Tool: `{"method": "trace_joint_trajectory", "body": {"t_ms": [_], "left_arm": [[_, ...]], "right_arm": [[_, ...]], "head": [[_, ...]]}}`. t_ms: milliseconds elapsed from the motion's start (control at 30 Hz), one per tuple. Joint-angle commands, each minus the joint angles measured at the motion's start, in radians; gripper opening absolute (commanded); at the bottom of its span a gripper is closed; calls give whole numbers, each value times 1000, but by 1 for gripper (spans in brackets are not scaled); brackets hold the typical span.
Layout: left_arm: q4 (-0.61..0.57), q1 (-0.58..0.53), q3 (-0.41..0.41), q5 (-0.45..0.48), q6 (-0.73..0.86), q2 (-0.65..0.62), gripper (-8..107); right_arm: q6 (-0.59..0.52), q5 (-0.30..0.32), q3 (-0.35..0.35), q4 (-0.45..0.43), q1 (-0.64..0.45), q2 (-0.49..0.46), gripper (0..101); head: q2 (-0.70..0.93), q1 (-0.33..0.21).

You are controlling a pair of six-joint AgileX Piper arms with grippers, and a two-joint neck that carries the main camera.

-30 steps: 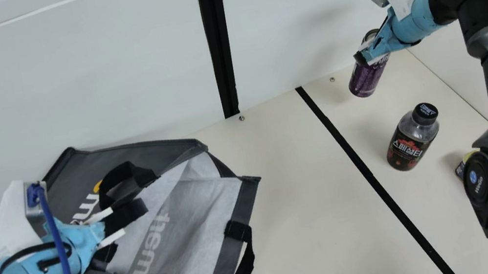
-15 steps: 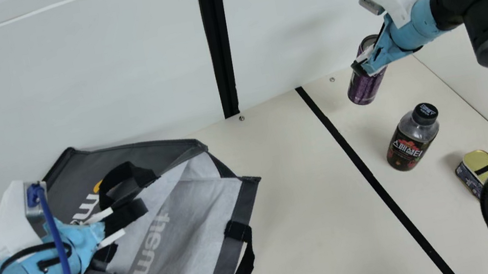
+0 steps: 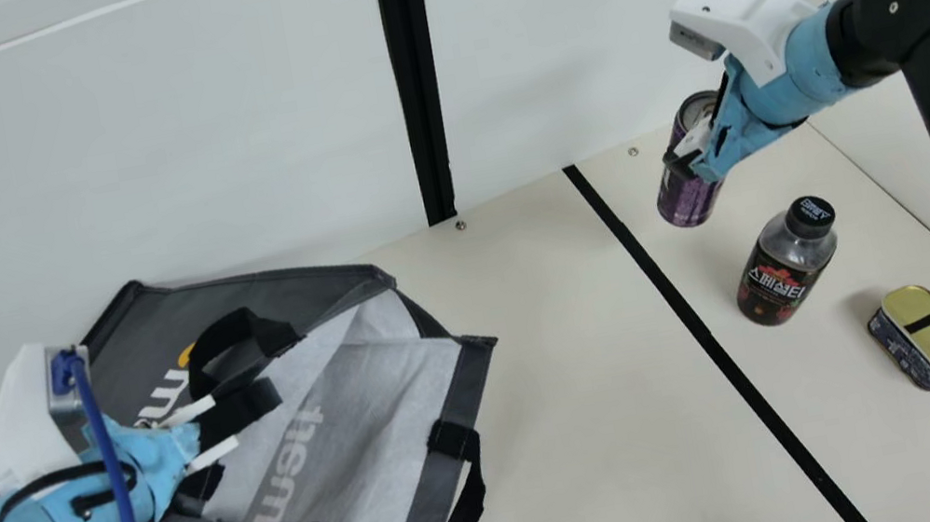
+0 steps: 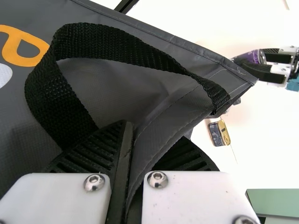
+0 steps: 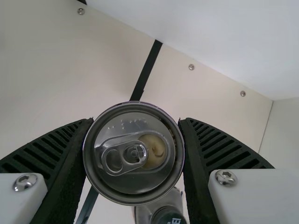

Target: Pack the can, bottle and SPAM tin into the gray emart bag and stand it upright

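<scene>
**Can gripped, bag braced, nothing packed from what I can see**

Purple cylindrical metal can [image 3: 686, 200] is in the right gripper [image 3: 691, 157], pinched on opposite sides around mid-height. Pull-tab end faces the wrist camera, and about half of the body hangs below the jaws. My read: this grip leaves the lower end free to lead into the bag. It looks a bit tilted; can't tell how far off the table.

Clear bottle with black cap and dark label [image 3: 776, 284] stands upright near the right jaws, on the near side. Close enough that a low sideways move could clip it, so I'd lift first.

Rounded gold-topped SPAM tin [image 3: 922, 336] sits flat, pull-ring up, beyond the bottle from those jaws. Both wait for the same arm, I'd guess.

Gray fabric emart bag [image 3: 280, 287] is well apart from the right jaws, slumped with its pale lining exposed. Left gripper [image 4: 148, 135] is clamped on a fold of its edge, cloth between the ribbed fingers, probably to keep the mouth open and stop it sliding. Black webbing handle [image 3: 236, 332] loops right beside those jaws; could snag the can on entry.

Next: carry the can across, bottom first. Early stage; standing the bag up comes last.
</scene>
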Motion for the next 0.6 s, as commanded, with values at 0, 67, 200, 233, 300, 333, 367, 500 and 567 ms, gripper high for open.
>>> {"method": "trace_joint_trajectory", "body": {"t_ms": [0, 67, 200, 233, 300, 333, 367, 500, 567], "left_arm": [[0, 0, 0, 0, 0, 0, -8], [0, 0, 0, 0, 0, 0, -8], [0, 0, 0, 0, 0, 0, -8], [0, 0, 0, 0, 0, 0, -8], [0, 0, 0, 0, 0, 0, -8], [0, 0, 0, 0, 0, 0, -8], [0, 0, 0, 0, 0, 0, -8], [0, 0, 0, 0, 0, 0, -8], [0, 0, 0, 0, 0, 0, -8]], "right_arm": [[-8, 0, 29, 3, 3, -25, 0], [-15, 0, 57, 6, 7, -48, 0], [-25, 0, 118, 21, 13, -94, 0], [-27, 0, 134, 27, 15, -106, 0], [-32, 0, 164, 41, 19, -128, 0], [-36, 0, 179, 48, 21, -138, 0], [-39, 0, 194, 56, 23, -148, 0], [-60, 0, 248, 96, 29, -185, 0], [-74, 0, 272, 114, 34, -200, 0]], "head": [[-2, -23], [-2, -23], [-2, -23], [-2, -23], [-2, -23], [-2, -23], [-2, -23], [-2, -23], [-2, -23]]}}
